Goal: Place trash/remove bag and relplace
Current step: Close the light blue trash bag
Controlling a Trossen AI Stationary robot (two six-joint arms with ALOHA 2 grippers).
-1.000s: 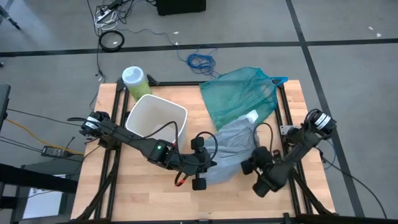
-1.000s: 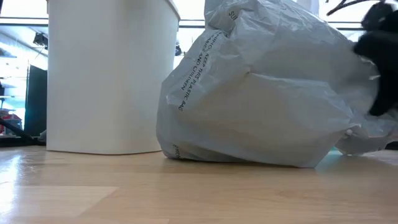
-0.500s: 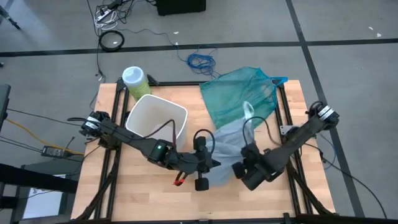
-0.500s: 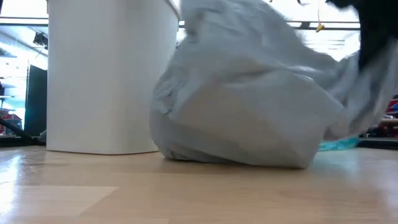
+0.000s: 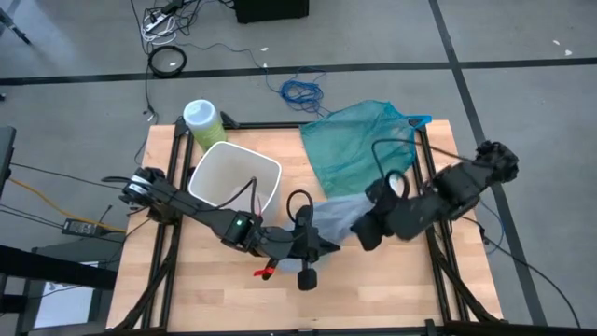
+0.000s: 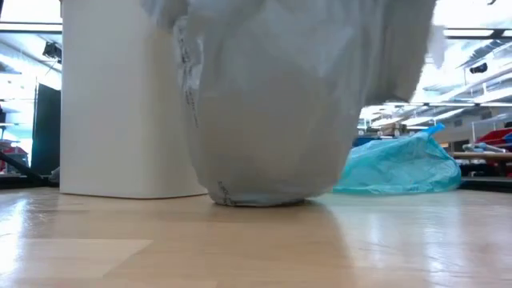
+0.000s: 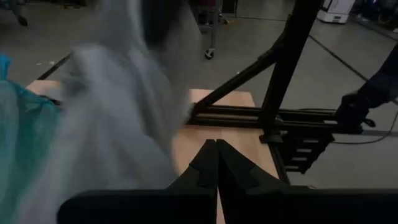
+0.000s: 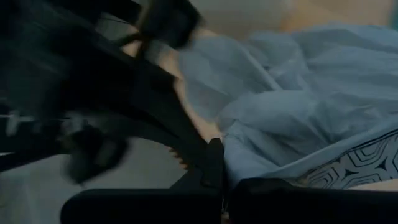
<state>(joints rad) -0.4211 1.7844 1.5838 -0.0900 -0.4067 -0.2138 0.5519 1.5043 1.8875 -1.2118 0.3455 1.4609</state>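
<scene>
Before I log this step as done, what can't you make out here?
- Contents of the grey bag: low view, the plastic hides them.
- Bag's top: low view, cut off by the upper edge.
- Inside of the white bin: high view, no trash can be made out.
- Right fingers: right wrist view, blurred; a grip on the bag is unclear.

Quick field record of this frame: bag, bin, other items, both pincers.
bag: pale grey crinkly plastic bin liner, bunched upright on the wooden table, beside the bin
bin: white plastic bin, upright, no liner in it
teal bag: teal-green translucent plastic bag, lying at the table's far side
cylinder: green lidded cylinder, at the far left corner
left pincer: shut, at the liner's near edge; grip unclear
right pincer: shut on the liner's plastic
</scene>
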